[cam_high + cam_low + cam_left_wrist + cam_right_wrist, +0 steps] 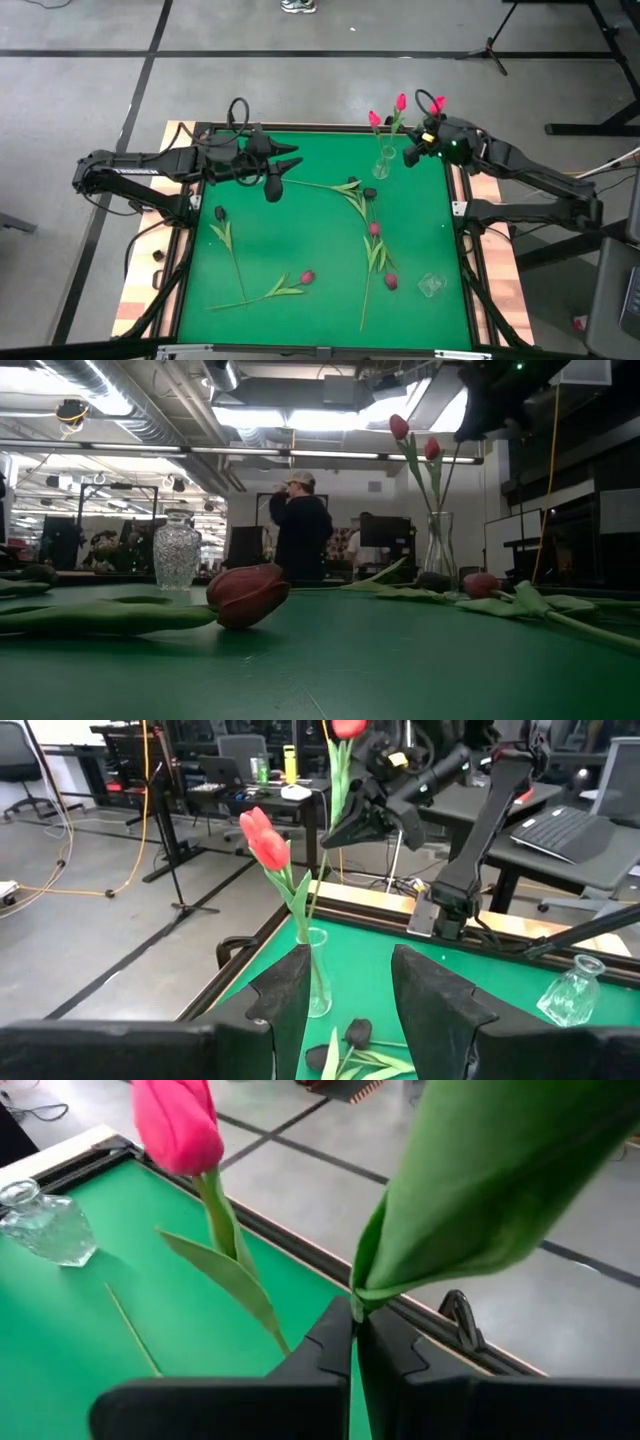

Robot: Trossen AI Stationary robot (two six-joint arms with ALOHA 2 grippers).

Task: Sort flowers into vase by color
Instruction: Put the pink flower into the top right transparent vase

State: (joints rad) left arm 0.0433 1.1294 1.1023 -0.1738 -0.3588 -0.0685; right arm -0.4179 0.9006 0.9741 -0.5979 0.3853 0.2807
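A tall clear vase (pixel 384 165) stands at the table's far right with two pink-red tulips (pixel 375 118) in it; it also shows in the low view (pixel 440 550). My right gripper (pixel 411 152) is just right of the vase, shut on a third pink tulip (pixel 437 103) whose head rises above the fingers. My left gripper (pixel 281 176) is open and empty over the far left-centre (pixel 350 1005), facing the vase (pixel 318 975). Several tulips lie flat on the green table: black heads (pixel 352 185), maroon heads (pixel 307 276) and a dark one (pixel 218 213). My right gripper pinches the pink tulip's green stem between its two shut fingers, where a broad leaf wraps it (pixel 358 1302). The fingers come from the table's right side, slanting down, and lie across the stem. The tulip stands tilted, lifted off the table, and its thin lower stem (pixel 452 475) slants toward the vase's mouth.
A small cut-glass vase (pixel 430 285) stands at the near right, also in the low view (pixel 177 555). A maroon tulip head (pixel 245 595) lies close to the low camera. A person (pixel 300 525) stands in the room behind the table.
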